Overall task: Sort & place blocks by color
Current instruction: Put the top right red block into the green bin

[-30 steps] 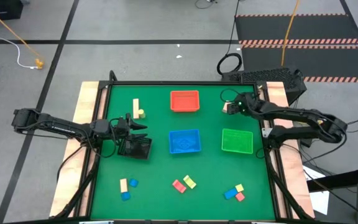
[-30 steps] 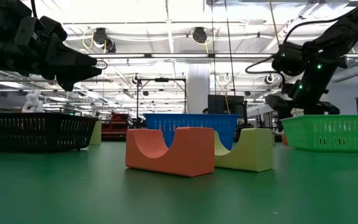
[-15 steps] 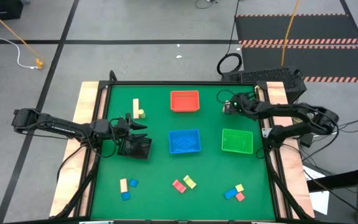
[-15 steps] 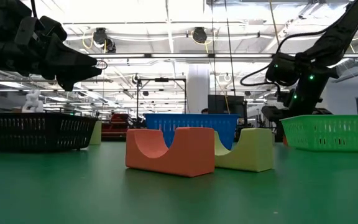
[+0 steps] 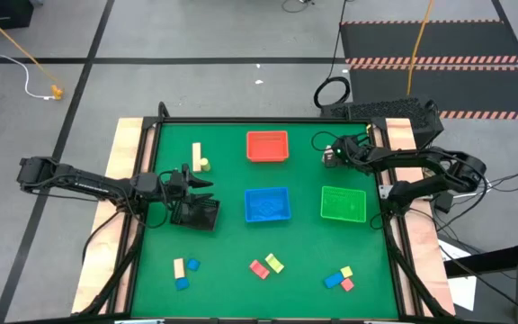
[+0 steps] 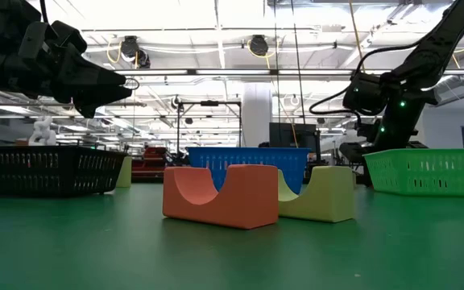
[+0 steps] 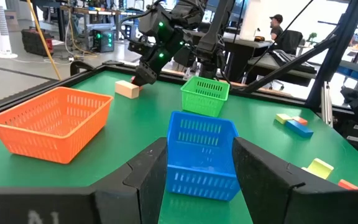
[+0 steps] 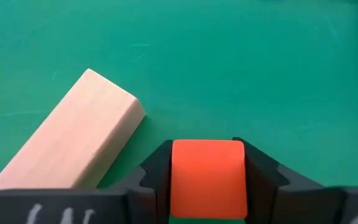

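My right gripper (image 5: 331, 155) is low over the mat at the far right, between the red tray (image 5: 267, 146) and the green tray (image 5: 343, 204). It is shut on a red block (image 8: 208, 177). A pale tan bar (image 8: 67, 140) lies flat on the mat right beside it. My left gripper (image 5: 207, 184) hangs open and level above the black tray (image 5: 196, 213), with nothing between its fingers (image 7: 151, 177). More blocks lie near the front edge: tan and blue (image 5: 185, 268), red and yellow (image 5: 266, 265), blue, yellow and red (image 5: 340, 277). My right gripper pinches the red block between its two fingers, on two opposite sides (image 8: 178, 180). The fingers slant down at it from the table's right side. Whether the block's underside still rests on the mat, I cannot tell.
The blue tray (image 5: 267, 205) stands mid-table. Tan and yellow bars (image 5: 199, 157) lie at the far left, beyond my left gripper. In the low view a red arch block (image 6: 220, 196) and a yellow-green block (image 6: 321, 193) stand close to the camera.
My right gripper has sunk toward the mat at the far right, its arm folding lower. My left arm has kept still.
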Action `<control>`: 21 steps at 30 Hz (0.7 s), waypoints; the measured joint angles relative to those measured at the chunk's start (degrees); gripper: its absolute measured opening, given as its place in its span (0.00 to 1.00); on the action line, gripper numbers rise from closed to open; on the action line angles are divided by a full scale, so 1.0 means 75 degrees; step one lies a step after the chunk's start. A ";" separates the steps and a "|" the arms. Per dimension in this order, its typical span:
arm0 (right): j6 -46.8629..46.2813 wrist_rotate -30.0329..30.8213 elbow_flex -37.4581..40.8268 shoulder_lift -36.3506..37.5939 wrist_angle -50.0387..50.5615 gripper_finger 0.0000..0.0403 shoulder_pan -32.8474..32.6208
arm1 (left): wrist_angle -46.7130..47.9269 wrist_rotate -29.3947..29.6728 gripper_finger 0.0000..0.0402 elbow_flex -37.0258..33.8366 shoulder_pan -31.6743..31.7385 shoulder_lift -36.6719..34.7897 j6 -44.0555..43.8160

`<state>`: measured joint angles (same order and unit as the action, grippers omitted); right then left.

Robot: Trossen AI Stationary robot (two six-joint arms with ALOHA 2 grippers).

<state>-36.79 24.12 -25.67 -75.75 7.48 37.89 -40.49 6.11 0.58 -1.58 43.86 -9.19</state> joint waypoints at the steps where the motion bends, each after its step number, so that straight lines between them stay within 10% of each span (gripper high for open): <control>1: 0.0084 -0.0001 0.0000 0.0008 -0.0008 0.29 0.0000 | -0.0001 0.0000 0.45 0.0000 0.0000 0.0001 -0.0001; 11: 0.1104 -0.0328 0.0015 0.1390 0.0131 0.29 -0.0017 | -0.0002 0.0000 0.45 0.0001 0.0001 0.0000 0.0000; 21: 0.0840 -0.3709 0.0012 0.3446 0.0775 0.29 -0.0968 | -0.0002 0.0000 0.45 0.0000 0.0001 0.0000 0.0000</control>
<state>-30.49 -3.70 -25.58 -49.90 13.30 30.63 -40.51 6.11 0.58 -1.58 43.86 -9.19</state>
